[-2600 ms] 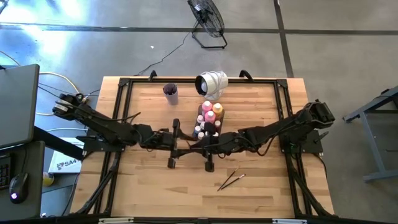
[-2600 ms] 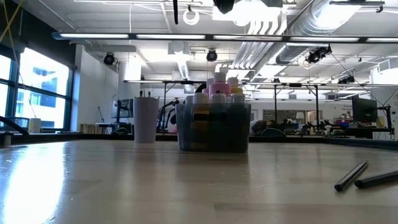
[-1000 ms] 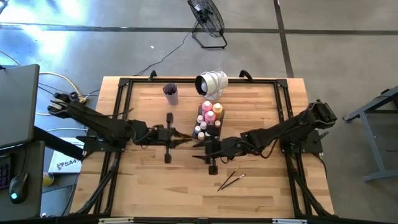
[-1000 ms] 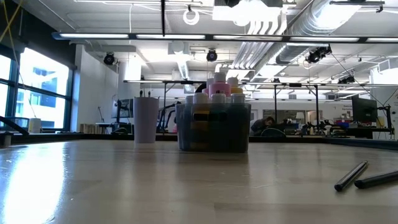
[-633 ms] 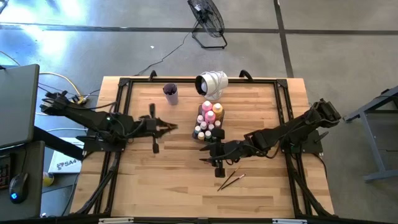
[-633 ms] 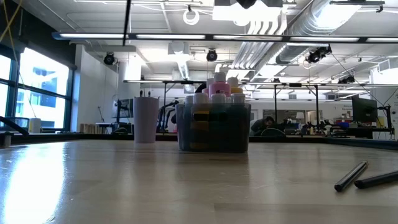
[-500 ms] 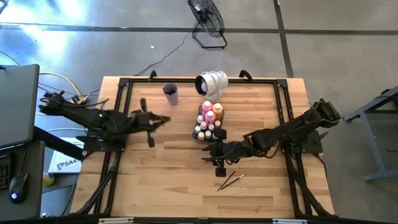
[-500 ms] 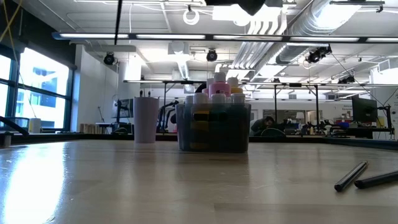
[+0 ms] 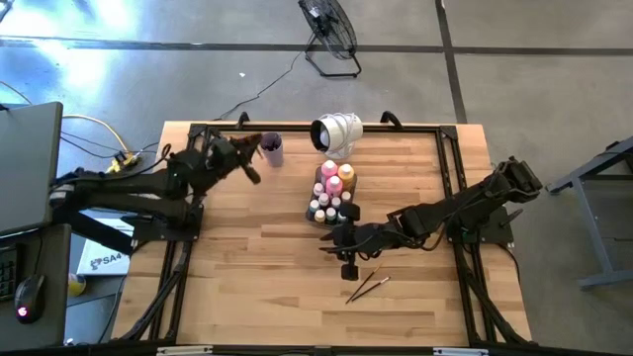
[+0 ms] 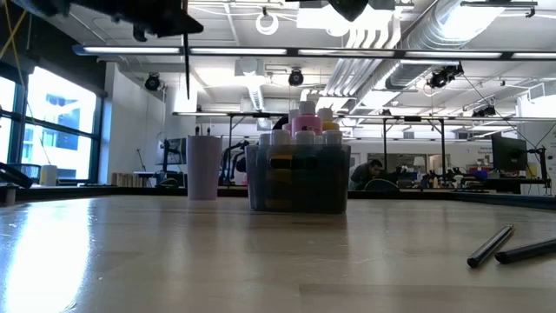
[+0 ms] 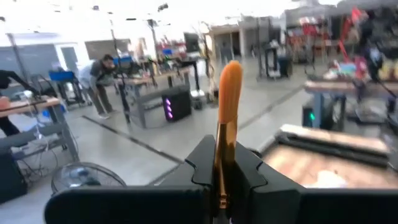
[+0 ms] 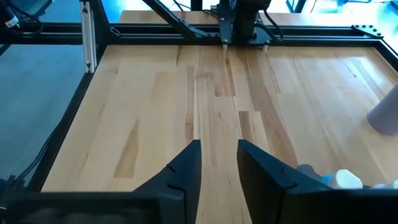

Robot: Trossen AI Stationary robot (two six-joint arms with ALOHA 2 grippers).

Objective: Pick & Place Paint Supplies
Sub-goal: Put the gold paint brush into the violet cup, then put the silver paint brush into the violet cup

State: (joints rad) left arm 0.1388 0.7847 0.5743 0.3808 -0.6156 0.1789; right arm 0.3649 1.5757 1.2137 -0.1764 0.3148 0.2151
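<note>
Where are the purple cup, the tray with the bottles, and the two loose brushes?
purple cup [image 10: 204, 167], low view, side wall.
tray [image 10: 298, 183], low view, front wall.
loose brushes [image 9: 367, 287], high view, middle of the handles.

a pale wooden plank counter [image 9: 247, 257] edged by a black metal frame [image 9: 194, 148] carries everything. near its middle stands the clear grey tray [image 9: 330, 198] packed with paint bottles [image 9: 334, 180] — pink and orange ones at the far end, small white-capped ones nearer. a lilac cup [image 9: 272, 150] stands toward the far left. two paintbrushes [image 9: 366, 288] lie side by side on the near boards — right of centre.
</note>
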